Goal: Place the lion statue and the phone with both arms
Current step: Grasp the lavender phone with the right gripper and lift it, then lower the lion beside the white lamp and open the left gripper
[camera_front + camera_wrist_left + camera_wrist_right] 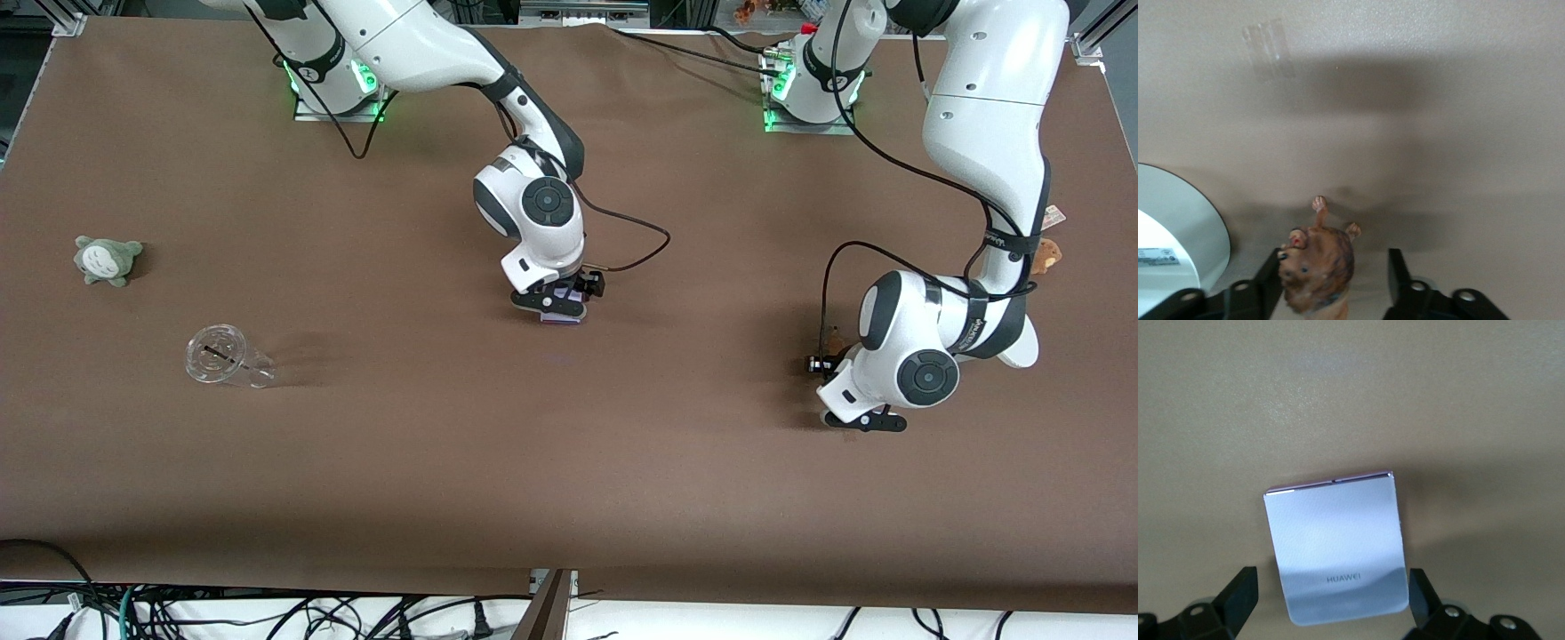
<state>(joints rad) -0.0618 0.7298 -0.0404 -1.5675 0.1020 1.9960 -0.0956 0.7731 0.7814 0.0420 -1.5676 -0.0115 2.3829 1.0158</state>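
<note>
The lion statue (1319, 263), orange-brown with a darker mane, sits between the fingers of my left gripper (1335, 267). It touches one finger (1270, 277), and a gap separates it from the other finger (1398, 270). In the front view the left gripper (829, 357) is low at the table toward the left arm's end, with the lion (834, 337) peeking out. The pale-lavender phone (1335, 540) lies flat on the table between the open fingers of my right gripper (1331, 583), with a gap on the left side only. In the front view the right gripper (562, 304) is low over the phone (563, 320) at mid-table.
A clear plastic cup (222, 357) lies on its side and a grey-green plush (107, 259) sits toward the right arm's end. A brown plush with a tag (1046, 253) sits near the edge at the left arm's end. The brown tablecloth (569, 462) covers the table.
</note>
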